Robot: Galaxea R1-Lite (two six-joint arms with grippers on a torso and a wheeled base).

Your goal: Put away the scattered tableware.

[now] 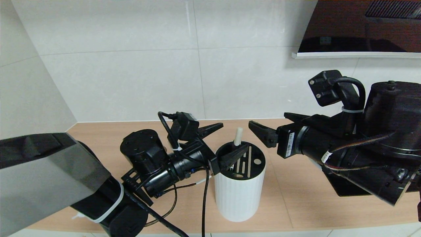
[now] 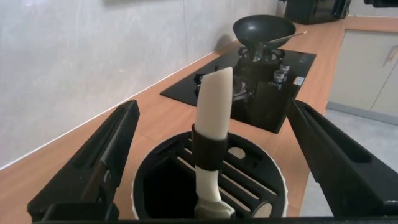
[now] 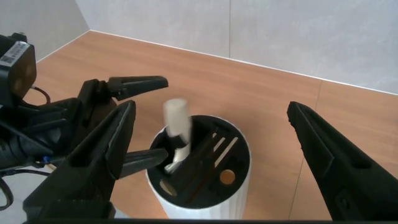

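Note:
A white ribbed utensil holder (image 1: pixel 239 194) with a black slotted top stands on the wooden counter. A cream-handled utensil (image 1: pixel 237 136) stands upright in one of its openings, handle up, with a dark band lower on the handle (image 2: pixel 211 99). My left gripper (image 1: pixel 234 136) is open, its fingers wide on either side of the handle and not touching it (image 2: pixel 213 115). My right gripper (image 1: pixel 268 119) hovers open just right of the holder's top, with nothing between its fingers. The right wrist view looks down on the holder (image 3: pixel 245 152), the handle (image 3: pixel 176 118) and the left gripper (image 3: pixel 166 118).
A black cooktop (image 2: pixel 249 81) with a dark wok (image 2: pixel 264 28) sits farther along the counter on my right; its corner (image 1: pixel 345 189) shows under the right arm. A range hood (image 1: pixel 358 29) hangs at the upper right. A tiled wall backs the counter (image 1: pixel 296 197).

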